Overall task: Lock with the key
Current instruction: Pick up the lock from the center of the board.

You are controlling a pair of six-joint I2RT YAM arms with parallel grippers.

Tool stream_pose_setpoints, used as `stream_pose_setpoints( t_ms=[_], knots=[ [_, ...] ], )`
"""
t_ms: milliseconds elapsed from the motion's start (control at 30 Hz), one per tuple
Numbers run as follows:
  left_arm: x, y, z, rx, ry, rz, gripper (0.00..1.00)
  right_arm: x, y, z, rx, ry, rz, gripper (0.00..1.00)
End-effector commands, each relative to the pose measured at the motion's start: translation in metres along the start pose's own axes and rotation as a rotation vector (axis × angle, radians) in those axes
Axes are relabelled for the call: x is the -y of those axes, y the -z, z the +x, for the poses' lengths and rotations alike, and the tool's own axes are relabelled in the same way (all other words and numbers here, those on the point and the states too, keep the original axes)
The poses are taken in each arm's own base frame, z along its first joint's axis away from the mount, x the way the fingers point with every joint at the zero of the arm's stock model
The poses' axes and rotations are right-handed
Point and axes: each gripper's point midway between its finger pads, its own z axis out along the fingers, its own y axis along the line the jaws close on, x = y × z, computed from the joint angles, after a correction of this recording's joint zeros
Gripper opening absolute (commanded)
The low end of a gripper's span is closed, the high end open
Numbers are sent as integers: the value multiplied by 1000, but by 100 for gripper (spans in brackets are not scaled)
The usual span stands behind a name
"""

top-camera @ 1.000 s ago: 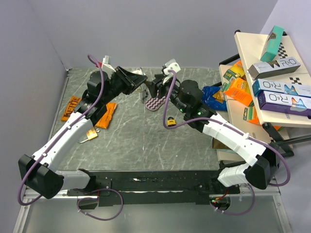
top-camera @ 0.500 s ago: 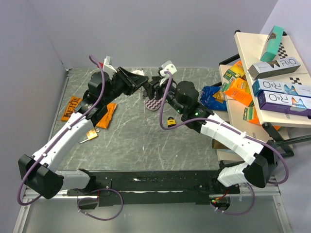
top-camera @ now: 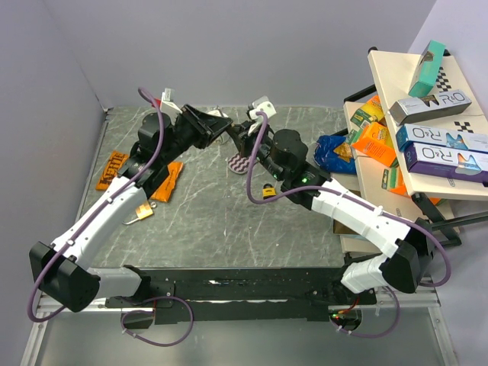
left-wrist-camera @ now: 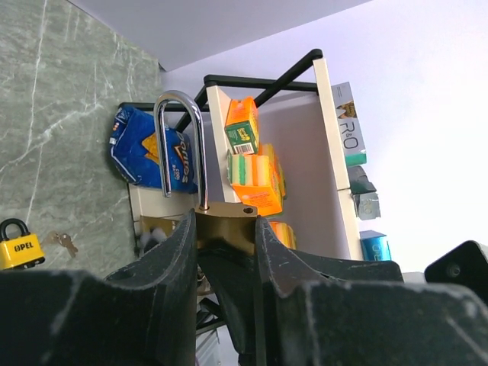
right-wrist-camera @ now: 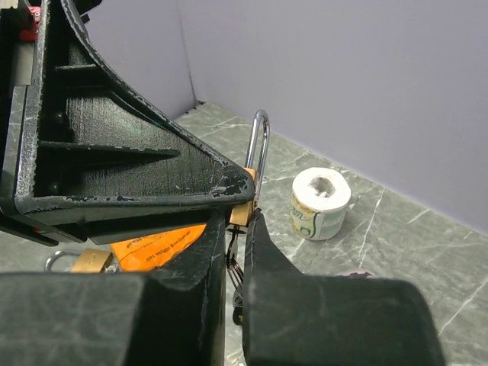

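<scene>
- Table (top-camera: 221, 236): grey-green marbled top, arm bases at its near edge.
- Spare brass padlock (top-camera: 139, 213): lies flat on the table, near left, beside the left arm's forearm.
- Yellow padlock (top-camera: 268, 191): black shackle, rests on the table under the right arm, with small keys just beside it.
- Orange packets (top-camera: 167, 181): two, flat on the left of the table, beyond the spare brass padlock.
- Left gripper (top-camera: 219, 126): raised above mid-table, pointing right. Jaws are narrowed onto the padlock body, one finger pressed to each side face.
- Padlock (left-wrist-camera: 226, 219): brass, held off the table at the fingertips of the left gripper, top face out. The shackle (left-wrist-camera: 200, 152) is up and unlatched, with one leg seated in the body and the other swung clear of its hole.
- Right gripper (right-wrist-camera: 241, 229): meets the left gripper tip to tip. Jaws are drawn almost together, pinching the key.
- Key (right-wrist-camera: 233, 263): thin dark metal in the slit between the right fingers, reaching the lower end of the padlock body. Whether it is in the keyhole cannot be told.
- Zigzag-patterned pad (top-camera: 239, 163): on the table beneath the two grippers.
- Paper roll (right-wrist-camera: 320, 202): white, standing on end toward the far wall.
- Blue snack bag (top-camera: 334, 152): far right, against the shelf rack (top-camera: 427, 179) of boxes.
</scene>
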Motion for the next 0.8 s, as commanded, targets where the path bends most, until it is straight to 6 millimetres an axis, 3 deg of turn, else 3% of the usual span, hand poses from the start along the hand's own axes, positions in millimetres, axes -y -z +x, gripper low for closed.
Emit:
stream_pose_setpoints(
  t_ms=[0,33,100,133,233,267,300,333,367,433,500,533,600,633,700,767],
  knots=[
    [27,13,3,-7,20,83,31,15,-2,-25,64,6,62,0],
    [23,13,-3,10,12,71,49,16,-1,-23,54,7,64,0],
    [15,14,-9,20,-25,55,62,22,4,-29,49,-23,70,0],
    [10,16,-13,9,-45,62,77,24,6,-24,23,-30,66,0],
    [-6,26,-21,-22,-171,54,99,26,20,-30,20,-91,5,0],
    [-7,33,-11,-99,-250,89,99,25,24,-21,-12,-102,-18,0],
    [-11,38,-9,-131,-290,101,97,13,34,-29,-2,-129,-101,0],
    [-16,43,-14,-143,-331,107,96,17,38,-28,-8,-134,-121,0],
    [-17,53,1,-237,-424,182,96,11,44,-26,-18,-137,-169,0],
    [-25,62,7,-304,-517,224,96,-5,61,-23,-32,-126,-282,0],
    [-40,80,29,-460,-669,277,96,-14,76,-17,-60,-110,-362,0],
    [-41,83,27,-471,-852,323,96,-26,86,-14,-77,-105,-442,0],
    [-53,106,50,-620,-896,390,96,-34,100,-5,-122,-107,-500,0],
    [-53,113,52,-638,-1052,464,96,-42,109,-4,-135,-109,-558,0],
    [-57,133,68,-721,-1047,508,96,-51,123,0,-158,-102,-624,0],
    [-57,140,71,-716,-1161,571,98,-63,139,8,-207,-116,-713,0]
  ],
)
